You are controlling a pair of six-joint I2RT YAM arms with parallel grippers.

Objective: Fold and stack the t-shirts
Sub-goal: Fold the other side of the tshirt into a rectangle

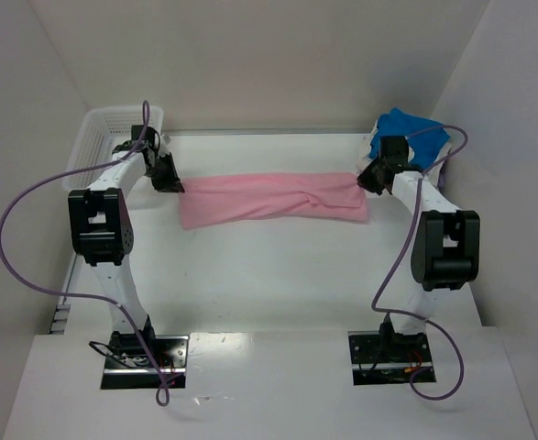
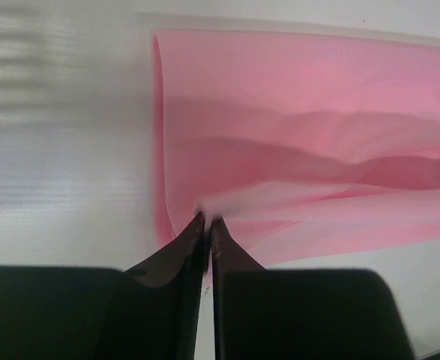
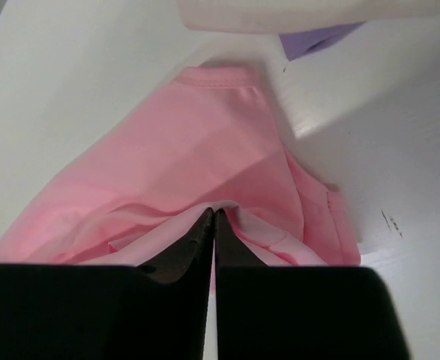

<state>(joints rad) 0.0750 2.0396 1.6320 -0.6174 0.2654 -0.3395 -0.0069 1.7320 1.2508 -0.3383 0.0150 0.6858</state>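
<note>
The pink t-shirt (image 1: 273, 197) lies as a long, narrow band across the far half of the table (image 1: 269, 275), with one arm at each end of it. At the left end, the left gripper (image 2: 207, 223) has its jaws all but together, only a hairline slit between them. A small ridge of pink cloth is gathered up at the tips, so it looks like a light pinch. At the right end, the right gripper (image 3: 214, 214) is closed tight on a fold of the same shirt.

What worries me is how little cloth each claw has. If the arms lift or pull apart unevenly, I reckon the thin pinch on the left slips first and that end slumps, leaving the band skewed. There is also a twist and some rumpling near the middle, and any fold made now would press that in.

The blue t-shirt (image 1: 404, 122) is heaped in the far right corner, close behind the right arm. A wide swing there could snag it. The white basket (image 1: 113, 128) stands similarly close behind the left arm.
</note>
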